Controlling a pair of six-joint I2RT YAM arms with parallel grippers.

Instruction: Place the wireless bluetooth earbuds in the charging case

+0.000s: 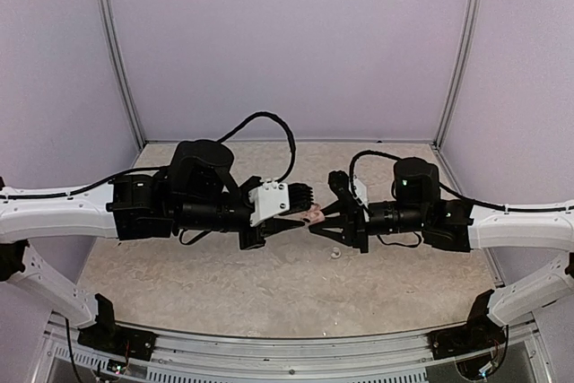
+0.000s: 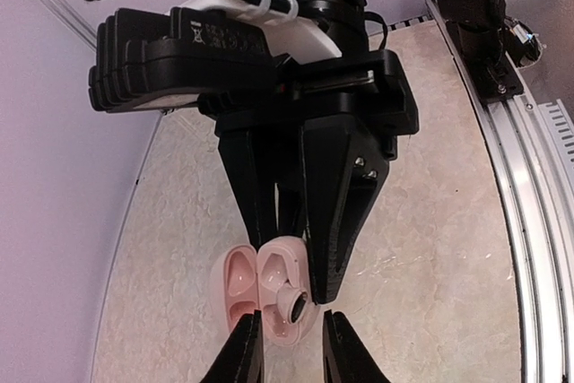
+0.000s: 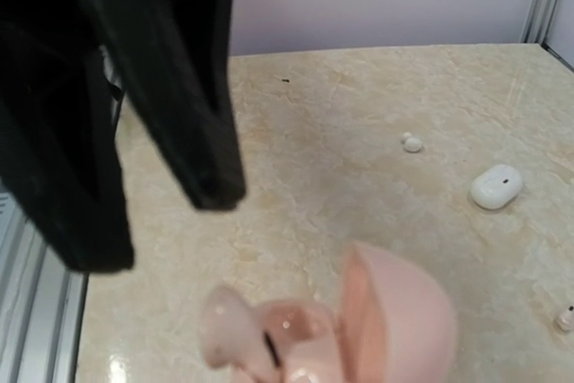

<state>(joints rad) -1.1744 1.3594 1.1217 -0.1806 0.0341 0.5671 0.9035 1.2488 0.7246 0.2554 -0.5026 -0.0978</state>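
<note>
Right tool (image 2: 296,266) clamps the open case (image 2: 238,280) over the tabletop (image 2: 430,248) middle; bud (image 2: 294,304) sits askew in it, dead ahead of left tool (image 2: 287,347), jaws narrowed, gripping nothing.

At lower centre, the right gripper (image 2: 298,262), reaching down from the top, pinches an open pink charging case (image 2: 240,286). A whitish earbud (image 2: 296,304) sits in it, just above the parted tips of the left gripper (image 2: 289,349).

Glossy pink plastic charging case (image 2: 238,284)

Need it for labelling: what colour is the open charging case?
Pale pink charging case; best in left wrist view.
</note>
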